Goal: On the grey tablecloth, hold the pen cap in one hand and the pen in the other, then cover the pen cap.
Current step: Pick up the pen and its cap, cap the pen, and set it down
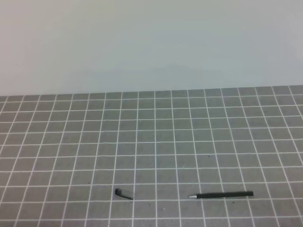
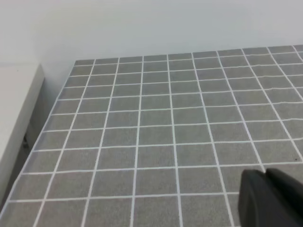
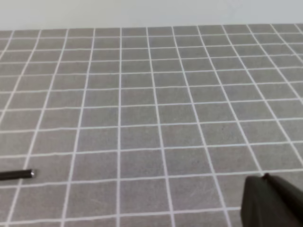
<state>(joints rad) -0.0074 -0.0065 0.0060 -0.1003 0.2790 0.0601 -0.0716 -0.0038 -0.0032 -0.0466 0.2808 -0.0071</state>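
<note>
The pen [image 1: 222, 194] lies flat on the grey tablecloth [image 1: 151, 137] near the front right, its silvery tip pointing left. The pen cap [image 1: 123, 193] lies a few squares to its left, near the front edge. Only the tips of both arms show at the bottom edge of the high view. In the left wrist view my left gripper [image 2: 265, 177] is a dark shape at the lower right, jaws together, holding nothing, over bare cloth. In the right wrist view my right gripper [image 3: 263, 178] sits at the lower right, also shut and empty; the pen's butt end [image 3: 16, 174] pokes in at the far left edge.
A pale plain wall rises behind the cloth's far edge. In the left wrist view the cloth's left edge [image 2: 47, 123] drops off beside a white ledge [image 2: 14, 113].
</note>
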